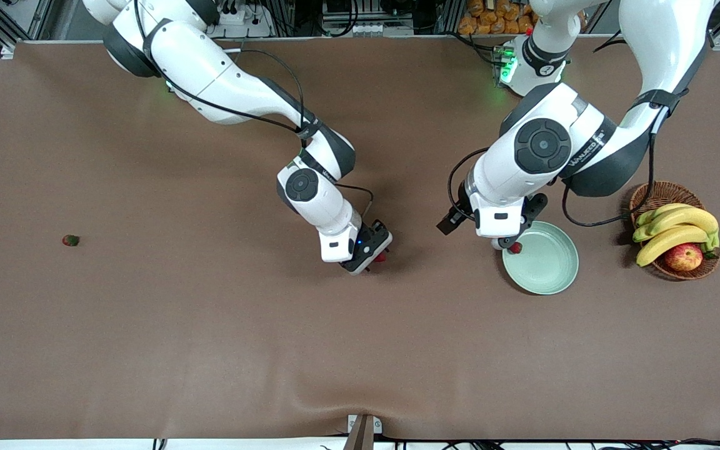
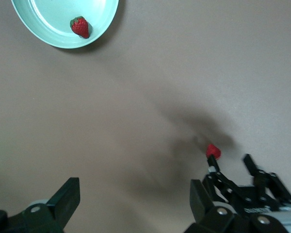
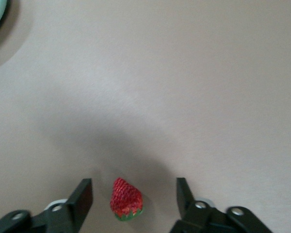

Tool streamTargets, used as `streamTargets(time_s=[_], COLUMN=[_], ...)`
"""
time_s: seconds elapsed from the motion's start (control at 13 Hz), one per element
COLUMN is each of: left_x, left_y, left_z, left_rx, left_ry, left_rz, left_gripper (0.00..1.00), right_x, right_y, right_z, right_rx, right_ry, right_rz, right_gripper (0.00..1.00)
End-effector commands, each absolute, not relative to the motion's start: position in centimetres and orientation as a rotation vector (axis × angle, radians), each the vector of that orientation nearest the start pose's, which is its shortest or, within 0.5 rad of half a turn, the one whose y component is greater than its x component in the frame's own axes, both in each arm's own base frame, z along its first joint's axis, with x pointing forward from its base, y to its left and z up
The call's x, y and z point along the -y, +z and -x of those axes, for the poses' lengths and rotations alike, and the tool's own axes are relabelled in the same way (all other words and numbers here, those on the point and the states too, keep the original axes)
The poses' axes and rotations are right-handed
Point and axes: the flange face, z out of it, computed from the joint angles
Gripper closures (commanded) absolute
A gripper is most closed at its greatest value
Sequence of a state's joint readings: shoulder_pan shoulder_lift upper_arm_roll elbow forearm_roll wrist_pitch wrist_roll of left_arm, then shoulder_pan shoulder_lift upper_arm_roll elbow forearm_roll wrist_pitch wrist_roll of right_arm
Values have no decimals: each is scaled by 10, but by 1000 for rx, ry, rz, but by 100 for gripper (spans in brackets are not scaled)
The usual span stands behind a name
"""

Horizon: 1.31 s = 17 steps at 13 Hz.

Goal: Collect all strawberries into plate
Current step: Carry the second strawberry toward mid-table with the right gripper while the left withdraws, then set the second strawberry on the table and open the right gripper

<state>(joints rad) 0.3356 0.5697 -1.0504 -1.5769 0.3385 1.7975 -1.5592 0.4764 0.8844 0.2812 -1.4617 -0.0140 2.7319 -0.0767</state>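
Straddling a strawberry on the brown table mat, the right gripper has its fingers spread apart, the berry lying loose between them near the middle of the table; nothing is gripped. In the left wrist view the same berry shows as a red spot beside that gripper's fingers.

The left gripper hangs over the rim of the mint-green plate, its fingers released wide and empty. Just under it, inside the plate near the rim, rests a second strawberry.

A third, darker strawberry lies alone toward the right arm's end of the table, well apart from both arms.

By this layout, one berry of three appears delivered; the one between the right gripper's fingers has just been released, and the darker one is untouched. Two remain to be carried.

Beside the plate, toward the left arm's end, a wicker basket holds bananas and an apple.
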Motion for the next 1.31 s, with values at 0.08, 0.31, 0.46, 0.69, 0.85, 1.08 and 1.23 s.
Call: streamTargets(time_s=[0.08,0.31,0.46,0.69,0.85,1.08,1.23], left_x=[325,347,365,395,418,448,453], left_y=[429,415,396,366,341,313,303], left_z=[-570,-569,-567,-569,-570,-572,-571], left_rx=[1275,1328,1347,1370,1394,1443,1449], left_ry=[260,238,201,122,67,-8,-26], left_rz=[2882,2887,2873,2871,2844,2808,2810], left_gripper=[0,0,0,0,0,0,0], right_x=[-439,-378,-328,-235,-178,-88,-35], right_y=[270,308,323,335,338,332,323], right_z=[-608,-637,-657,-686,-696,-698,-686], right_rx=[924,852,824,741,634,466,413], right_ry=[-398,-307,-258,-187,-125,-47,8], right_rz=[2697,2781,2823,2881,2921,2972,3037], right_gripper=[0,0,0,0,0,0,0])
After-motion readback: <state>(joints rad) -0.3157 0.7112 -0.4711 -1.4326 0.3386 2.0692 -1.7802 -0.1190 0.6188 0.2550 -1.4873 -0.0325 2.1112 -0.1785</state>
